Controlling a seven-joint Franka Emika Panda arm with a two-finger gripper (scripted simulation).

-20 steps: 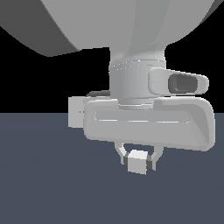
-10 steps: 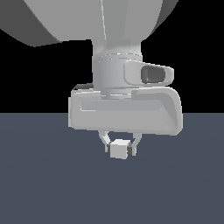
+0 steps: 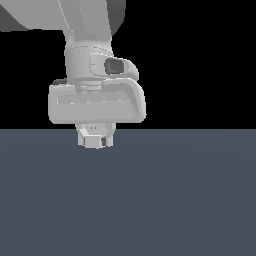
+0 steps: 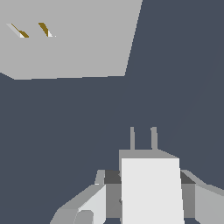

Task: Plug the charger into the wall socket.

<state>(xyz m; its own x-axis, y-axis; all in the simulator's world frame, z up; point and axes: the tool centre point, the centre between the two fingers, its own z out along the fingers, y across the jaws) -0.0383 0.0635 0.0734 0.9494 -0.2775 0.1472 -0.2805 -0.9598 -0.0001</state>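
My gripper (image 3: 93,141) is shut on the charger (image 3: 92,142), a small white-grey cube held between the two fingers below the wide hand. The wrist view shows the charger (image 4: 151,188) with two thin prongs (image 4: 132,139) sticking out ahead of it and a finger (image 4: 89,204) on each side. The wall socket (image 4: 74,48) is a larger flat grey block with two yellowish holes (image 4: 45,29); it lies ahead of the prongs and off to one side, apart from them. In the exterior view the wall socket (image 3: 94,129) shows only as a sliver behind the fingers.
A flat dark blue-grey floor (image 3: 175,200) spreads under everything. The arm's thick white links (image 3: 87,45) rise above the hand and fill the upper part of the exterior view's left.
The hand has carried the charger toward the exterior view's left and farther back, turning at the wrist. It now stands in front of the wall socket.
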